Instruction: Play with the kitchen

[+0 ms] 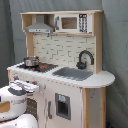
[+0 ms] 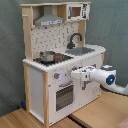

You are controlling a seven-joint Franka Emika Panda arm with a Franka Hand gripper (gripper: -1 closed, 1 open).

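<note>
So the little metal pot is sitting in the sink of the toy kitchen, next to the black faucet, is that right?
Not quite. The metal pot sits on the stovetop, not in the sink; the second exterior view shows it. The black faucet stands by the sink, which looks empty.

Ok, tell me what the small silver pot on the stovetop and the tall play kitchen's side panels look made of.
Small silver pot: likely metal, shiny with bright glints. Play kitchen's side panels: probably painted white board edged in pale, matte, unpainted-looking wood.

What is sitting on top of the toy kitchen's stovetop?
A small metal pot sits on the kitchen's stovetop in both exterior views. Its inside is not visible, so contents cannot be told.
</note>
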